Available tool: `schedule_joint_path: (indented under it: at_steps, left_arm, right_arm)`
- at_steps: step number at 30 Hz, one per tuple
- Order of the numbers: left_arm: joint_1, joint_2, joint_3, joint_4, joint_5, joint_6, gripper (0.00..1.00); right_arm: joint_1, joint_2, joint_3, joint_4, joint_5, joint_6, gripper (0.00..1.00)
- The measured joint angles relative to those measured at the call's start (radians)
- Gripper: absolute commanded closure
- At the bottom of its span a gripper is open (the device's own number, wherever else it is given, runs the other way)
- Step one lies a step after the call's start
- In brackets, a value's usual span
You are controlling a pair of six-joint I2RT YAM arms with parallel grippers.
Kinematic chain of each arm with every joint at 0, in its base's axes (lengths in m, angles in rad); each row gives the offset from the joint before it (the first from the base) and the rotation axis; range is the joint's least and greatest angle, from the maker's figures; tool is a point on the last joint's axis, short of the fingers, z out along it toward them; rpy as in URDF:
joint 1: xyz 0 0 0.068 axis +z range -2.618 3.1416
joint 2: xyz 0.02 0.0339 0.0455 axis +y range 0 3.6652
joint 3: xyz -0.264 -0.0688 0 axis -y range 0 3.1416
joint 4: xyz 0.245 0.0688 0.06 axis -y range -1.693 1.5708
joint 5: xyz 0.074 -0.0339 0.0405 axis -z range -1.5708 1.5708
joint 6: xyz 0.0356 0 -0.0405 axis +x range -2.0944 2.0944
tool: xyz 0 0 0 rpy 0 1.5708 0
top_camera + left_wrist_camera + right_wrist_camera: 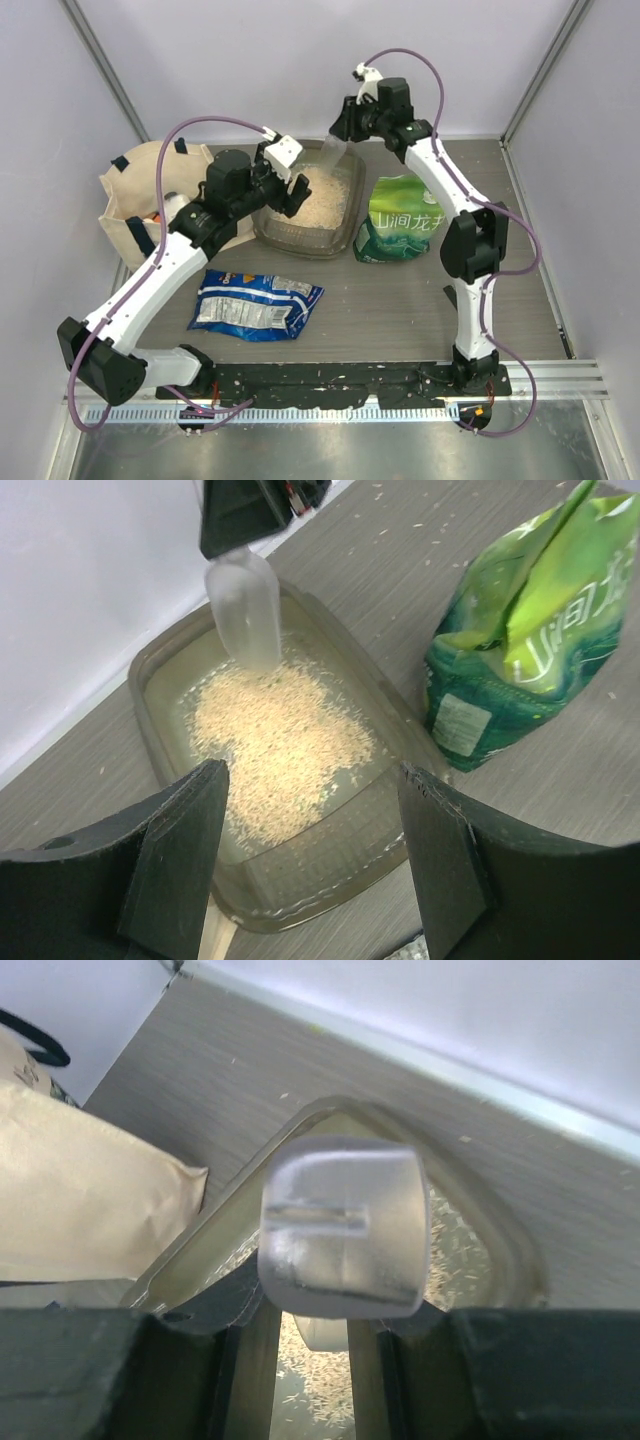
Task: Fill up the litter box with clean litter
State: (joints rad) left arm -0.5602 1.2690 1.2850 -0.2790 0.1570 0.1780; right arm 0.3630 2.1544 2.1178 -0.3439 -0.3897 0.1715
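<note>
The litter box (300,243) is a smoky translucent tray at mid-table. A loose heap of tan clean litter (322,200) lies in it. My right gripper (347,125) is shut on a clear plastic scoop (333,152), held mouth-down over the box's far end. In the right wrist view the scoop (345,1225) fills the middle above the litter (315,1370). My left gripper (283,190) hovers open over the box's left side, holding nothing. Its wrist view looks between its fingers (180,850) at the litter (280,745), the box rim (300,905) and the scoop (245,610).
A beige tote bag (140,200) stands left of the box. An opened green-and-white bag (400,220) stands to the right of the box, and a blue crinkly packet (255,305) lies flat in front of it. Stray grains dot the table. Walls close in on three sides.
</note>
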Motion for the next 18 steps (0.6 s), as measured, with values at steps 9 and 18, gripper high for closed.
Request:
schedule_joint_path:
  at_steps: [9, 18]
  left_arm:
    - [-0.002, 0.063, 0.011, 0.037, 0.171, -0.037, 0.30]
    - [-0.065, 0.208, 0.142, 0.053, 0.316, -0.042, 0.31]
  right_arm:
    - [-0.195, -0.338, -0.140, 0.014, 0.071, -0.042, 0.99]
    - [-0.679, -0.644, -0.480, -0.110, 0.100, -0.058, 0.99]
